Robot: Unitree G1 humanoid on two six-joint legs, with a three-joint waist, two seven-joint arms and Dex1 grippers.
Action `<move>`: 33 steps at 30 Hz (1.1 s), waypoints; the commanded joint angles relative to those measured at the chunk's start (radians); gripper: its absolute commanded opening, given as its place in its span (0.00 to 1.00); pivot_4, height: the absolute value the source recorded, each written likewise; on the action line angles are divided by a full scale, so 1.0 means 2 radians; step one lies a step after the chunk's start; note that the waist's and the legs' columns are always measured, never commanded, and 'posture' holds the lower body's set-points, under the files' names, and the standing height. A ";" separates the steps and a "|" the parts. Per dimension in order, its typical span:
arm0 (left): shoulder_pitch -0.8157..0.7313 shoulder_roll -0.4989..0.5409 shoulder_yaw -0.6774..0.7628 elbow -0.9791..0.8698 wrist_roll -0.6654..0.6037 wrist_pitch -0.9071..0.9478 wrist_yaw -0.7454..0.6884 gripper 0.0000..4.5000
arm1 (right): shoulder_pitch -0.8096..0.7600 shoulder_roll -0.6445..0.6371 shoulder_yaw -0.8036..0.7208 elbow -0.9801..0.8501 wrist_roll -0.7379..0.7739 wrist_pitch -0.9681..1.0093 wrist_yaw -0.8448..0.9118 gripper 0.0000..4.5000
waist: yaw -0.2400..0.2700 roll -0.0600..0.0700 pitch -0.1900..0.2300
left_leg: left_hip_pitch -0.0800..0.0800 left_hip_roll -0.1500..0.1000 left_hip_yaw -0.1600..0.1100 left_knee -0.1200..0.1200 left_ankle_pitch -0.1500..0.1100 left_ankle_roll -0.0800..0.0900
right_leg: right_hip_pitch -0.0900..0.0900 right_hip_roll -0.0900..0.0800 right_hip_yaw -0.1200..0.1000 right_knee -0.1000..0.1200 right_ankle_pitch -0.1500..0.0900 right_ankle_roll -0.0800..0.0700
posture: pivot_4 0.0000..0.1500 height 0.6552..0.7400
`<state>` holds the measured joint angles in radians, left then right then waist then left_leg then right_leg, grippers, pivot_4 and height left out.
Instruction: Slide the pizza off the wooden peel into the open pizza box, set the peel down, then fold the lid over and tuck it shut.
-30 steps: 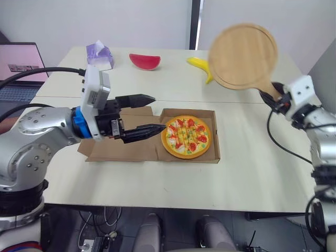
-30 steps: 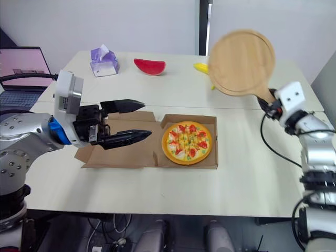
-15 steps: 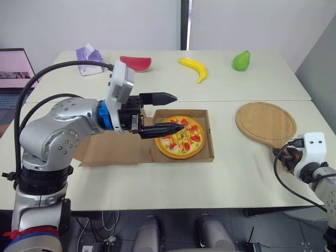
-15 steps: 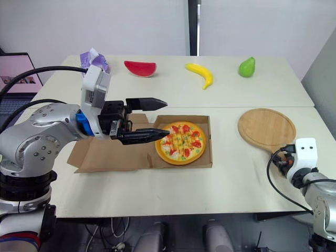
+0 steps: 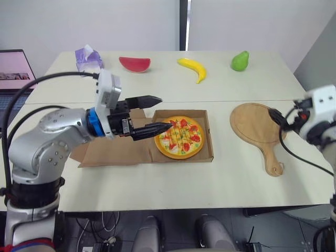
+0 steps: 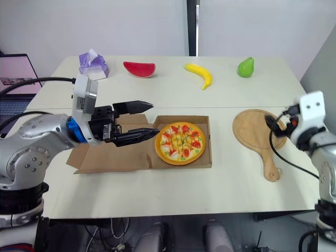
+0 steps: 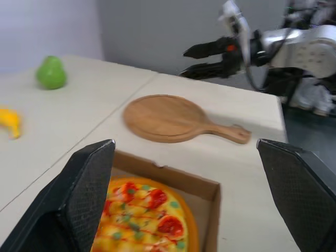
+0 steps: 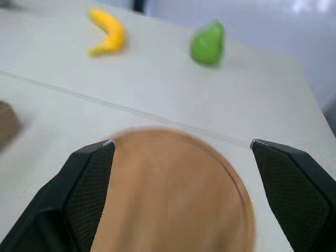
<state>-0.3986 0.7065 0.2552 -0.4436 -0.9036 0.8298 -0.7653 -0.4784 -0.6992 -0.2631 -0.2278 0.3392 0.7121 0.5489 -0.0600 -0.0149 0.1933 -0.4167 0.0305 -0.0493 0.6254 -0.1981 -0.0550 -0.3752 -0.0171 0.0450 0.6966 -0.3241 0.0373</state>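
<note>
The toy pizza (image 5: 179,138) lies in the tray of the open cardboard box (image 5: 208,134). Its lid (image 5: 113,152) lies flat on the table to the left. My left gripper (image 5: 157,113) hovers open over the hinge, one fingertip reaching the pizza's left rim. The round wooden peel (image 5: 254,125) lies flat on the table right of the box, handle toward the front edge. My right gripper (image 5: 275,117) is open just above the peel's right side, holding nothing. The left wrist view shows the peel (image 7: 163,116) beyond the box and the right gripper (image 7: 184,64) open.
Along the far edge sit a purple tissue pack (image 5: 86,56), a watermelon slice (image 5: 134,63), a banana (image 5: 191,68) and a green pear (image 5: 240,60). A laptop (image 5: 13,68) stands at the far left. A seam crosses the table behind the box.
The peel, held up a second ago, now lies flat on the table and is let go. The right gripper has lifted over its right side. The left gripper drew back slightly from the pizza.
</note>
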 commanded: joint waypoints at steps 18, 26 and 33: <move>0.427 -0.175 0.235 -0.059 -0.368 -0.058 0.455 1.00 | -0.204 0.108 0.203 0.058 0.054 -0.082 0.234 0.99 | 0.019 -0.003 -0.001 | 0.000 0.000 -0.002 0.001 0.000 0.000 | 0.002 -0.003 -0.001 -0.001 0.000 0.000 | 1.00 1.00; 0.374 -0.197 0.185 -0.003 -0.367 -0.106 0.502 1.00 | -0.198 0.117 0.216 0.026 0.056 -0.066 0.229 0.99 | 0.017 -0.004 -0.001 | 0.000 0.000 -0.002 0.001 0.000 0.000 | 0.001 -0.001 -0.001 -0.001 0.000 -0.001 | 1.00 1.00; 0.329 -0.191 0.161 0.035 -0.346 -0.113 0.505 1.00 | -0.185 0.104 0.211 0.005 0.053 -0.053 0.219 0.99 | 0.018 -0.004 -0.001 | 0.000 -0.001 -0.002 0.001 0.000 0.000 | 0.001 -0.001 -0.002 -0.001 0.000 -0.001 | 1.00 1.00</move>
<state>0.2662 0.3131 0.5969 -0.3747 -1.6055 0.6020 0.2518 -0.8402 -0.4817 0.1838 -0.1745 0.4361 0.6047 0.9985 -0.0246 -0.0235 0.1908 -0.4170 0.0295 -0.0527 0.6270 -0.1985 -0.0546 -0.3729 -0.0197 0.0414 0.6955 -0.3242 0.0361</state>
